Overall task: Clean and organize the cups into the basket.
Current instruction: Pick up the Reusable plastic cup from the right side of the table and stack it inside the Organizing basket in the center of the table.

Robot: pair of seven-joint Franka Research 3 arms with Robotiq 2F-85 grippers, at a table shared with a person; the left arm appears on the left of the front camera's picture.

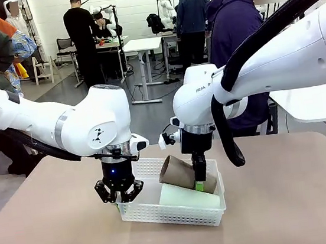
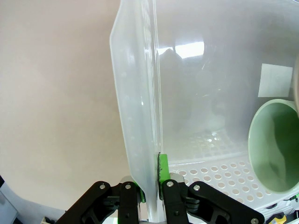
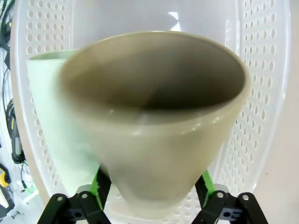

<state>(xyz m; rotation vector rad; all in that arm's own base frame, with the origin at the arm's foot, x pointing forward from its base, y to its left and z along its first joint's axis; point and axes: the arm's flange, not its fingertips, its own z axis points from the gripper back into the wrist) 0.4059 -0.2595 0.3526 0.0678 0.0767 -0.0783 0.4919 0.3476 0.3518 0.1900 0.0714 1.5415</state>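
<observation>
Gently: left tool (image 1: pixel 120 194) pinches basket (image 1: pixel 162 215) rim, right tool (image 1: pixel 199 183) straddles tan cup (image 1: pixel 178 171) (gripping? can't tell), so I aim to lay it flat beside mint cup (image 1: pixel 187 197).

Bright, even light; glare on basket (image 2: pixel 189 49); tan cup (image 3: pixel 154 140) blurred.

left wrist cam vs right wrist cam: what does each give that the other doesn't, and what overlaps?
Left wrist, not right: the left end effector shut on the flared rim of the basket, with the table beside it.
Right wrist, not left: the right end effector straddling the tan cup, whose mouth faces the camera. Whether it is gripping or has let go is unclear.
Both: the basket's perforated wall and the mint cup lying inside.
</observation>
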